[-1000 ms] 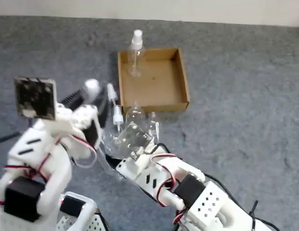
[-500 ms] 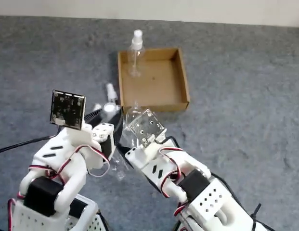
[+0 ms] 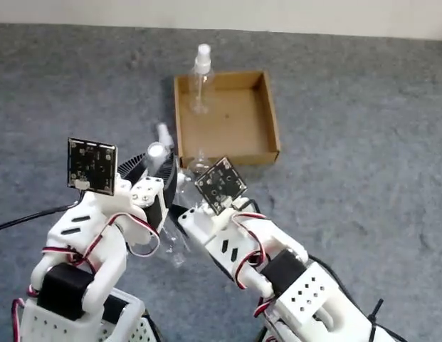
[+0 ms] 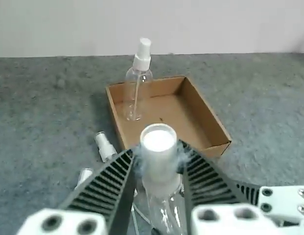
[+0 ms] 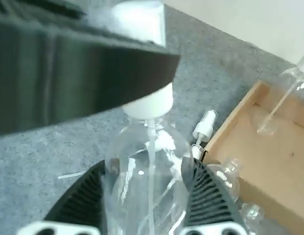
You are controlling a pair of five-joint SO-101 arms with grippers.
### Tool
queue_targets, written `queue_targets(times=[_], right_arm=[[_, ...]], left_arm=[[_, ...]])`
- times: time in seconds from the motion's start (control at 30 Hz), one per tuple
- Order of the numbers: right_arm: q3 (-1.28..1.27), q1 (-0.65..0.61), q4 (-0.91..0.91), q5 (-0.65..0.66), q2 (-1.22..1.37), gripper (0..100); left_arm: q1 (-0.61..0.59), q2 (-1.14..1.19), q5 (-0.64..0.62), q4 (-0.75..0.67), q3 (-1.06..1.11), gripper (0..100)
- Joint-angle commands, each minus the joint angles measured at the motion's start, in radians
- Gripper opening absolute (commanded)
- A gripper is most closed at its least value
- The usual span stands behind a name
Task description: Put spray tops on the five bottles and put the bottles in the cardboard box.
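Note:
A clear bottle [image 5: 147, 166] stands upright between the fingers of my right gripper [image 5: 147, 196], which is shut on its body. My left gripper [image 4: 159, 166] is shut on a white spray top [image 4: 159, 147] that sits on this bottle's neck, its tube hanging inside. In the high view the two grippers meet in front of the cardboard box [image 3: 272, 121], the left gripper [image 3: 156, 155] above the bottle [image 3: 182, 191]. One capped bottle [image 3: 201, 78] stands in the box's far left corner.
Loose spray tops [image 4: 104, 145] [image 4: 84, 174] lie on the grey carpet left of the box. Another clear bottle [image 5: 225, 176] lies by the box's front wall. Open carpet stretches to the right of the box.
The left arm came down and brought the spray top over the bottle. The right arm raised the bottle a little and now holds it under that top.

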State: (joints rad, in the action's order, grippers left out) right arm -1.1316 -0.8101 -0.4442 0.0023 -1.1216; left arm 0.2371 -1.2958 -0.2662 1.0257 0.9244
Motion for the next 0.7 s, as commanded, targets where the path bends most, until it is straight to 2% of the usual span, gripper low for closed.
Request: queue_targets(times=[0.0,0.13,0.3,0.47,0.67], right_arm=[[0.048,0.028,0.068,-0.046,-0.036,0.4],[0.047,0.028,0.068,-0.038,-0.036,0.4],[0.047,0.028,0.07,-0.041,-0.035,0.4],[0.045,0.028,0.07,-0.043,-0.035,0.4],[0.042,0.028,0.07,-0.038,-0.035,0.4]], left_arm=[[-0.004,0.005,-0.006,0.009,0.042,2],[-0.05,0.005,-0.006,0.009,0.042,2],[-0.051,0.005,-0.006,0.012,0.021,3],[-0.051,0.004,-0.005,0.015,-0.001,15],[-0.053,-0.022,-0.003,0.015,-0.004,16]])
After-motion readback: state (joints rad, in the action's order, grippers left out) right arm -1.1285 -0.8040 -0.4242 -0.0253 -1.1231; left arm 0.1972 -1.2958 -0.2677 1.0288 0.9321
